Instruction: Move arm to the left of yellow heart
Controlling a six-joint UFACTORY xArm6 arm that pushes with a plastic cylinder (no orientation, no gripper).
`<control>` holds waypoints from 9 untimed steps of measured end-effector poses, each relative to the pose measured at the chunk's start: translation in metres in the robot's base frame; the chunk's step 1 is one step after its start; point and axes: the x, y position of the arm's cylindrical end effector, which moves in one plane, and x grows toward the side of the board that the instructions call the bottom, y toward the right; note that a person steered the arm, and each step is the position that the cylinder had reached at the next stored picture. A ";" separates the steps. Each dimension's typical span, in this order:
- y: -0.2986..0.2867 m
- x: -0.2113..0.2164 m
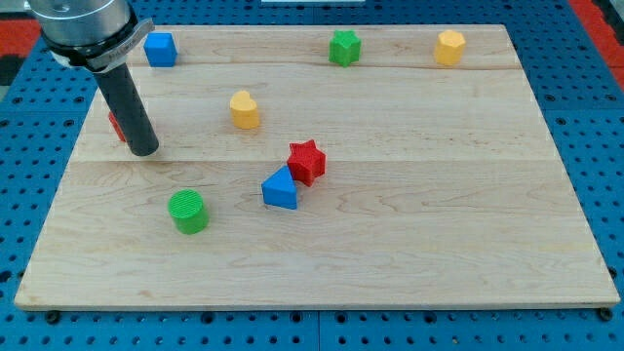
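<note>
The desk [409,244] is showing as pale wood, smooth and matt, with fine grain and plank seams running across it. Beneath it a blue perforated panel [595,136] is looking like painted metal or plastic; which one cannot be told. The rod [129,107] is appearing dark and matt below a shiny metallic collar [83,24]. The green cylinder [187,211] is showing ridged, matt plastic, and the yellow heart [245,109] is looking smooth and softly matt.

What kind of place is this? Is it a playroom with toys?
Probably a robot lab bench, not a playroom. A wooden board sits on a blue table full of peg holes, and a robot's dark rod, my tip, stands left of the yellow heart among small coloured blocks.
</note>
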 end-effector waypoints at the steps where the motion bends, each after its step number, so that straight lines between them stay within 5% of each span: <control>1: 0.000 0.000; 9: 0.065 -0.031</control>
